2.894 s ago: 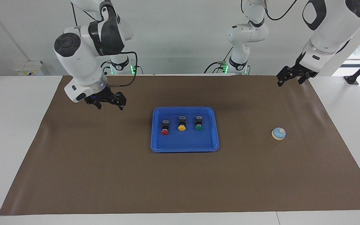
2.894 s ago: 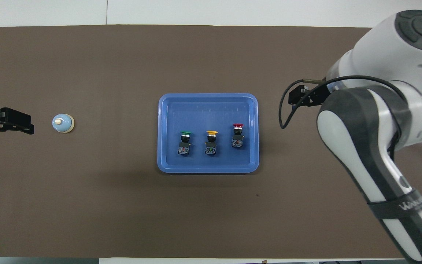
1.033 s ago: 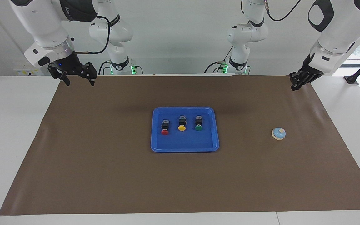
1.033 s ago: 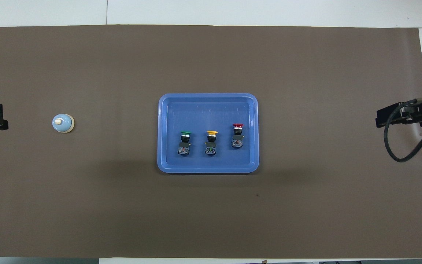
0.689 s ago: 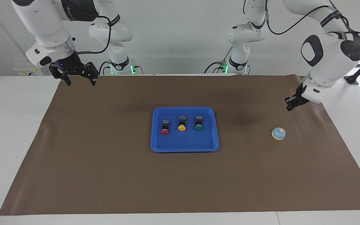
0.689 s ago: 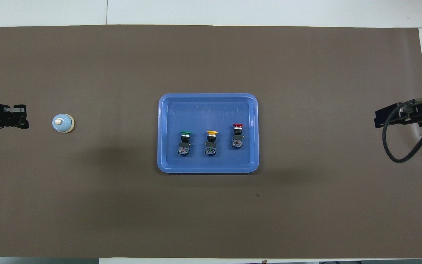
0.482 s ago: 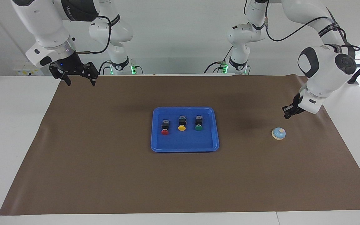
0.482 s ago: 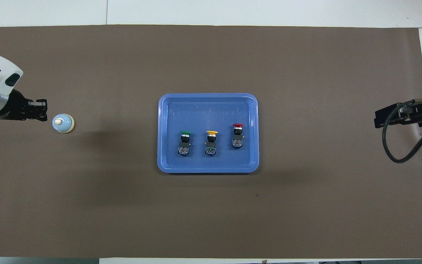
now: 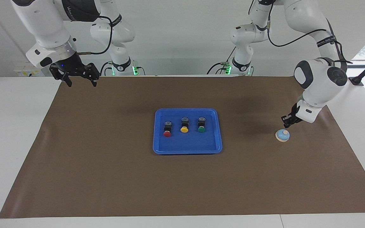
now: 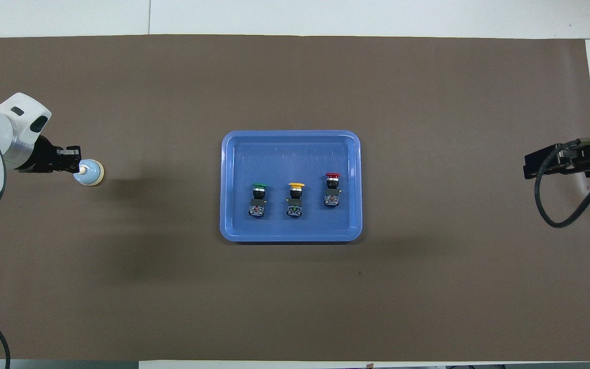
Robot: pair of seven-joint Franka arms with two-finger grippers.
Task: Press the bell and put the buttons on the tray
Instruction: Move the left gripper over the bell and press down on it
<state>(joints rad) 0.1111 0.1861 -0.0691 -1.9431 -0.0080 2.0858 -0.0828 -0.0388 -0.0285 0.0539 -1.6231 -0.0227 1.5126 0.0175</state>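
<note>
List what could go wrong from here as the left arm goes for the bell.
1. The shut left gripper hangs just above the small light-blue dome bell, toward its robot-side edge; an off-centre press may miss the cream knob and slide the bell over the brown mat.
2. A hard press could tip it.

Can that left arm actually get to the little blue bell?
Probably yes. The left gripper, shut, hangs just above the small light-blue dome bell with its cream knob; only bare brown mat surrounds it.
</note>
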